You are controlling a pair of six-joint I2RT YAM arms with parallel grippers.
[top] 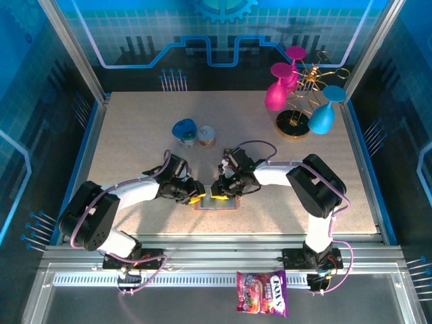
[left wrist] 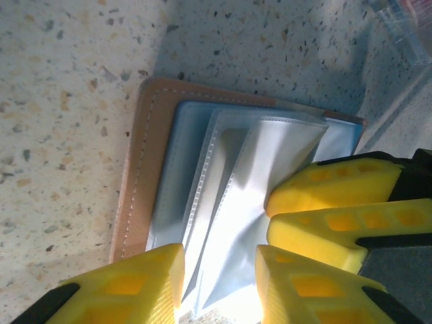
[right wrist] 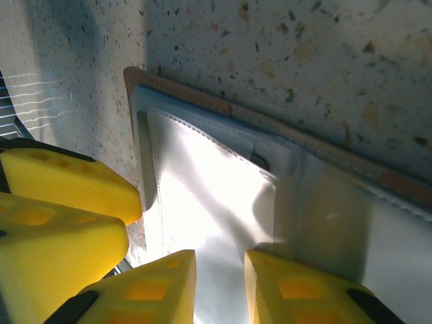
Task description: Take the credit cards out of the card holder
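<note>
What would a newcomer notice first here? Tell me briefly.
The yellow fingers of both arms meet over an open brown leather card holder with clear plastic sleeves, at the near middle of the speckled table. Far right, a gold wire rack holds pink and blue plastic goblets.

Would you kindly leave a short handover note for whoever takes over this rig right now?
Left gripper: jaws apart, astride the clear sleeves.
Right gripper: jaws narrowly apart over the same sleeves; grip unconfirmed.
Card holder: lying open on the table between both grippers.
Done: holder is open.
To do: draw out the credit cards; none lies on the table yet.
</note>
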